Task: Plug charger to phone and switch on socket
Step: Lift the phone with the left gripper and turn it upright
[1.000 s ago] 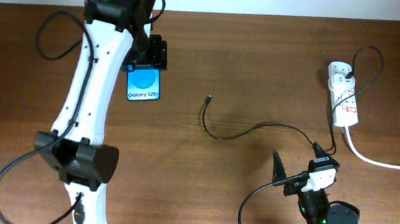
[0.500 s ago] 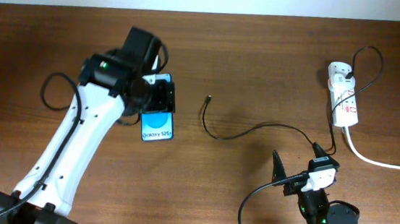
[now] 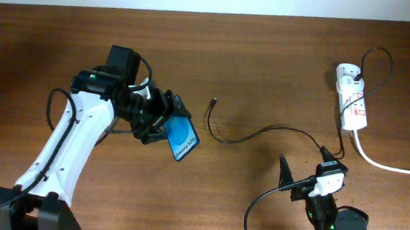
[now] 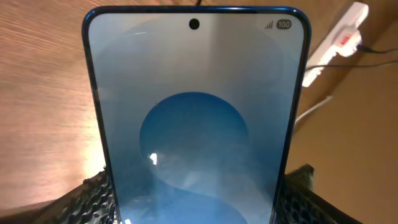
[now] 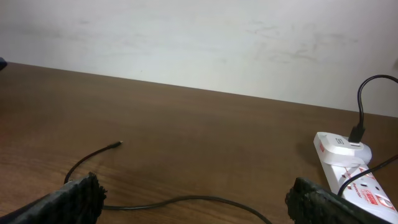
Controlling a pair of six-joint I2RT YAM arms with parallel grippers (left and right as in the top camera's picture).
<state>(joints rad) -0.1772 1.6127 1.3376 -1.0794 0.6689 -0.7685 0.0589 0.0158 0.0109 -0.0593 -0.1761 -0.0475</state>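
Note:
My left gripper (image 3: 161,119) is shut on the phone (image 3: 181,137), a blue-screened smartphone held tilted above the table at centre left. The phone fills the left wrist view (image 4: 196,118), clamped by its lower end between the two fingers (image 4: 93,198). The charger (image 3: 234,136) is a thin black cable curving over the table; its small plug tip (image 3: 214,100) lies free right of the phone, and its black plug head (image 3: 360,71) sits in the socket (image 3: 352,98), a white power strip at far right. My right gripper (image 3: 302,162) is open and empty at the near right, over the cable (image 5: 186,200).
The socket's thick white cord (image 3: 387,164) runs off the right edge. A pale wall (image 5: 199,37) backs the table's far edge. The socket shows in the right wrist view (image 5: 351,168) at right and in the left wrist view (image 4: 336,43) at top right.
My left arm has drawn back toward the near side and swung right, carrying the phone right and tilting it. The right arm, cable and socket have not moved.

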